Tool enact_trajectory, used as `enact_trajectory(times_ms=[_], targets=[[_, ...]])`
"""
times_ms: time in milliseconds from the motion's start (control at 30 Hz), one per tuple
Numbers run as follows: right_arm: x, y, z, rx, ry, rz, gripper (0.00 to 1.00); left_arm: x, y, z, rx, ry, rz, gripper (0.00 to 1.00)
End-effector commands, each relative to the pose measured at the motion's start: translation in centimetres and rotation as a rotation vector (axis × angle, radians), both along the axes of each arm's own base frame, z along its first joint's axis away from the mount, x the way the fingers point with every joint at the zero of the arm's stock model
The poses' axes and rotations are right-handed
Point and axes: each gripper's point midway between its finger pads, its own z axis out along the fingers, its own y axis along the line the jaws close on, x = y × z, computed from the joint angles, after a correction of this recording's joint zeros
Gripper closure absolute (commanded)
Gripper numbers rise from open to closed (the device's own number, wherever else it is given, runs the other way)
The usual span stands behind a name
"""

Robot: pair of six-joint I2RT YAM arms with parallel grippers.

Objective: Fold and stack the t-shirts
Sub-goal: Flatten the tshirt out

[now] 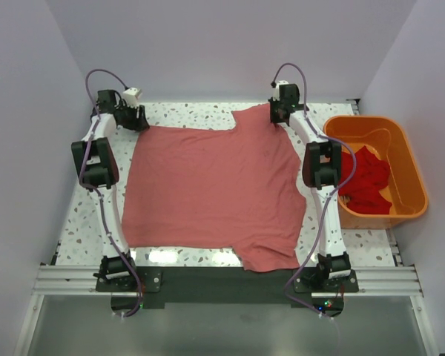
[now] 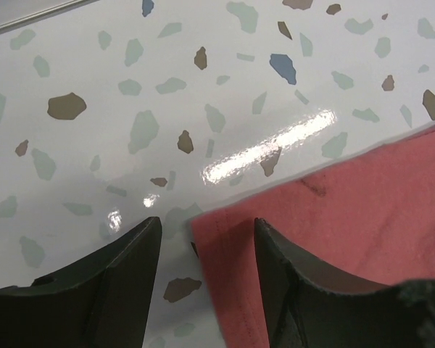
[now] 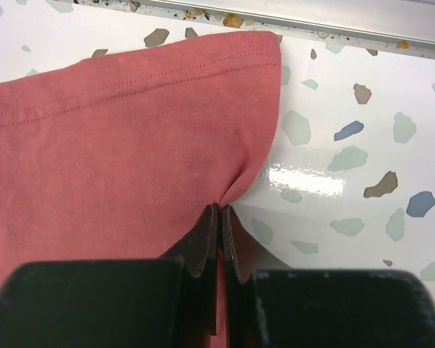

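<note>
Salmon-pink t-shirt (image 1: 208,185), red t-shirt (image 1: 367,178), orange tub (image 1: 363,127), white table (image 1: 81,222) flecked grey, brown and blue.

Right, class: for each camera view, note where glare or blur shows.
Top external: evenly lit and sharp, with small glare patches on the table by the pink shirt's near edge. Left wrist: a bright glare streak on the table. Right wrist: a glare patch right of the shirt; stitching in focus.

The top camera looks down from behind on the whole speckled white bench (image 1: 185,115). The 2 wrist cameras sit close over far corners of the salmon-pink cloth t-shirt (image 1: 208,185).
</note>
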Motion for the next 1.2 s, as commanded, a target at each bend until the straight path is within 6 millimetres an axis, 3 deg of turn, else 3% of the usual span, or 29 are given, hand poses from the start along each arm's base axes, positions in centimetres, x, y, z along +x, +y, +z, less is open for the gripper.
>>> enact_trajectory(times_ms=[0, 300, 600, 700, 733, 833, 900, 933, 967, 1033, 1167], targets=[[-0.3, -0.1, 0.8, -0.003, -0.003, 0.024, 1.0, 1.1, -0.8, 1.5, -0.019, -0.065, -0.079, 0.42], [0.0, 0.2, 1.0, -0.011, -0.018, 0.067, 1.0, 1.6, -1.2, 1.6, -0.024, -0.078, -0.122, 0.54], [0.0, 0.2, 1.0, -0.024, -0.023, 0.081, 1.0, 0.2, -1.9, -0.2, 0.02, -0.049, -0.226, 0.69], [0.0, 0.3, 1.0, -0.028, -0.024, 0.092, 1.0, 0.1, -2.0, -0.4, 0.029, -0.049, -0.247, 0.81], [0.0, 0.3, 1.0, -0.028, -0.024, 0.094, 1.0, 0.2, -2.0, -0.2, 0.03, -0.058, -0.251, 0.89], [0.1, 0.5, 1.5, -0.025, -0.034, 0.111, 1.0, 1.1, -1.9, 1.0, 0.039, -0.11, -0.238, 1.0], [0.5, 0.5, 2.7, -0.025, -0.067, 0.113, 1.0, 1.2, -1.8, 1.0, 0.047, -0.13, -0.228, 1.0], [0.6, 0.5, 3.1, -0.026, -0.076, 0.114, 1.0, 2.3, -1.4, 3.0, 0.073, -0.197, -0.204, 1.0], [0.8, 0.5, 3.7, -0.027, -0.092, 0.116, 1.0, 2.1, -1.2, 2.7, 0.075, -0.202, -0.199, 1.0], [1.2, 0.6, 5.9, -0.025, -0.137, 0.119, 1.0, 2.7, -1.1, 4.9, 0.103, -0.272, -0.2, 1.0], [1.1, 1.1, 9.4, -0.01, -0.201, 0.14, 1.0, 2.6, -0.8, 7.0, 0.117, -0.338, -0.227, 1.0]])
